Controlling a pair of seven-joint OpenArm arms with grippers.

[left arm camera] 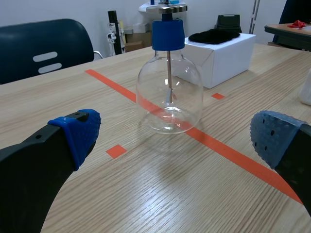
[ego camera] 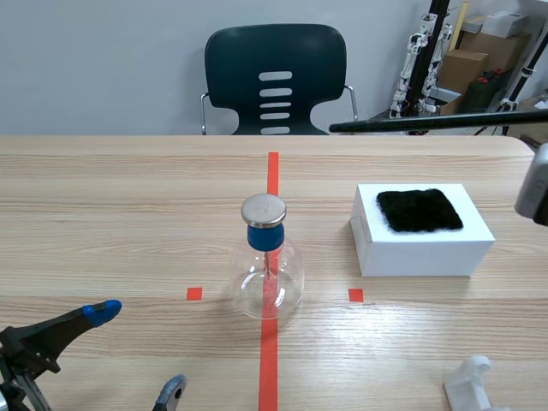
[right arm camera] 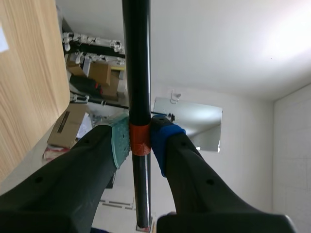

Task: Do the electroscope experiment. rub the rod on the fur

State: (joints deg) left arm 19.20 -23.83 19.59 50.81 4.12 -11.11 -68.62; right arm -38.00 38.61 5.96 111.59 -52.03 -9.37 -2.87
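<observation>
A long black rod hangs level in the air above the table's far right, reaching in from the right edge. In the right wrist view my right gripper is shut on the rod at its orange band. The black fur patch lies on top of a white box, below and nearer than the rod. The glass flask electroscope with a blue stopper and metal disc stands on the red tape line. My left gripper rests open at the near left; the electroscope stands ahead of it.
A dark chair stands behind the table's far edge. A white stand sits at the near right corner. Cardboard boxes and equipment fill the room's back right.
</observation>
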